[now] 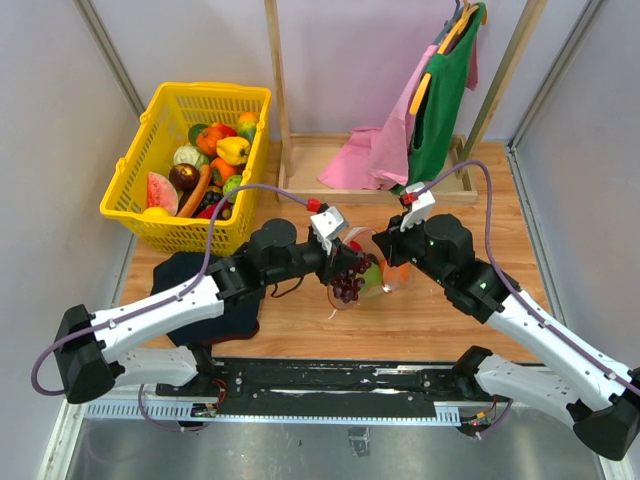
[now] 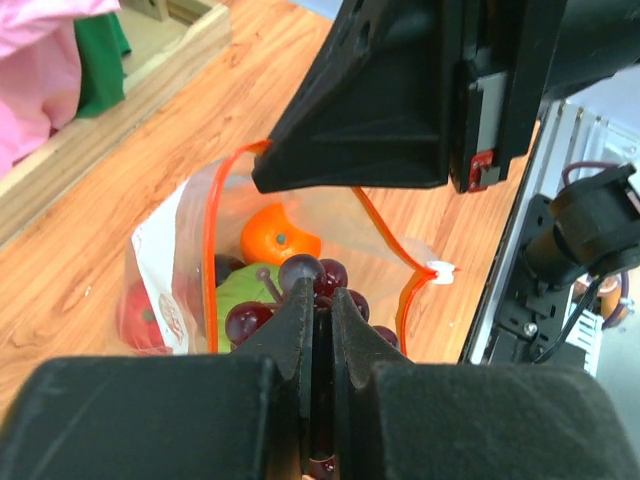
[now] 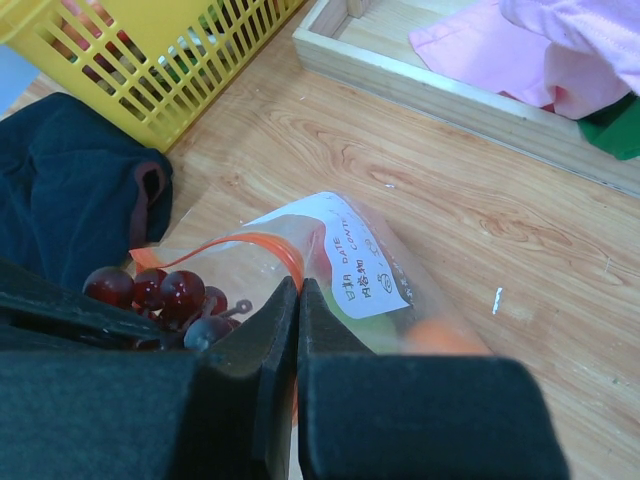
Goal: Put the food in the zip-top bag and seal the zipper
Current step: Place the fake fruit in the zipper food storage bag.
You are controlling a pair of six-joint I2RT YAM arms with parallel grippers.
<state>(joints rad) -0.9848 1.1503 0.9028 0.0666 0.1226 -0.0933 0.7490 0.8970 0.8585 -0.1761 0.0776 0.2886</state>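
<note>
Purple grapes [image 2: 300,275] clamped by left end effector [image 2: 320,300], zipper [image 2: 209,270] by right [image 3: 298,295]; left-wrist shows orange [image 2: 278,238].

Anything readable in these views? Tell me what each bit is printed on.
"DATE": white label panel of the zip-top bag, right wrist view.
"CONT...": same panel, remainder unreadable.
Small characters beside both words: too small to read.
Writing on that panel, left wrist view: blurred.
</note>
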